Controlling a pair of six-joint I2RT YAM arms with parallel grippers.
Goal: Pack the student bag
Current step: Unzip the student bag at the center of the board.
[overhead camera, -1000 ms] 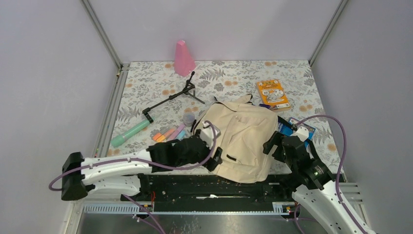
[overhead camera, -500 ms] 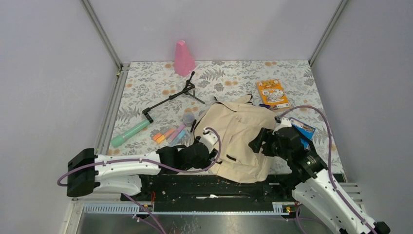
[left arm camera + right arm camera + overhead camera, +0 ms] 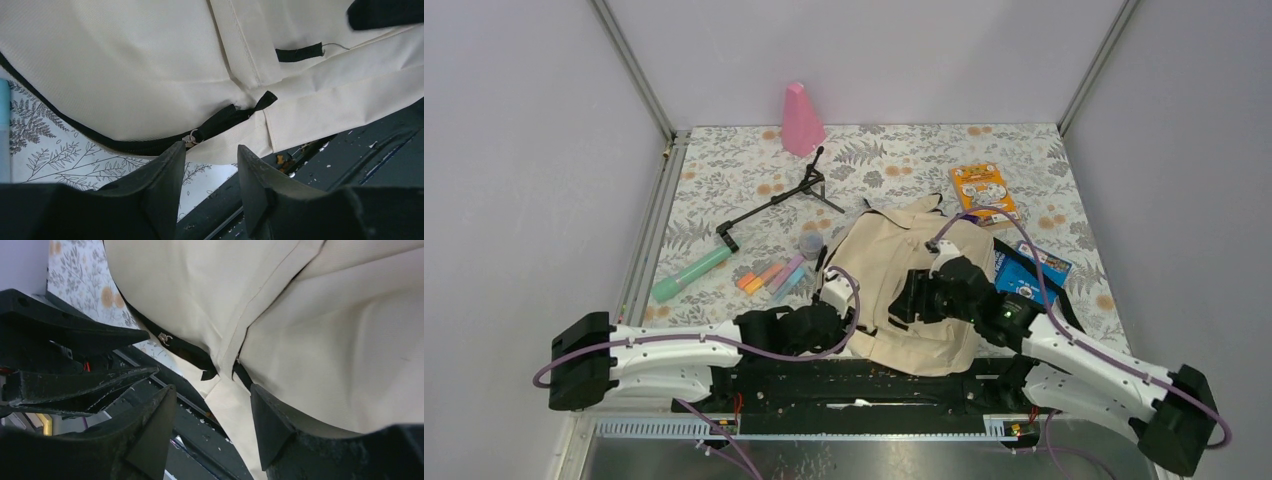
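The student bag [image 3: 894,262], cream fabric with black zippers, lies flat near the table's front middle. My left gripper [image 3: 848,318] is at its near left edge, low over the table. In the left wrist view the left gripper [image 3: 211,150] is open with nothing between its fingers, and a metal zipper pull [image 3: 190,137] sits just beyond its left fingertip. My right gripper [image 3: 911,300] reaches leftwards over the bag's near half. In the right wrist view the right gripper [image 3: 212,390] is open above the bag [image 3: 325,340], and the zipper pull [image 3: 164,338] lies ahead of it.
Left of the bag lie coloured highlighters [image 3: 774,275], a green tube [image 3: 689,273] and a black folding stand [image 3: 779,200]. A pink cone [image 3: 802,120] stands at the back. An orange book [image 3: 984,192] and a blue packet [image 3: 1029,268] lie on the right. The black base rail [image 3: 854,375] runs along the front.
The right arm has swung left across the bag. The left gripper has slid down and in to the bag's near left edge. Both pairs of jaws have narrowed.
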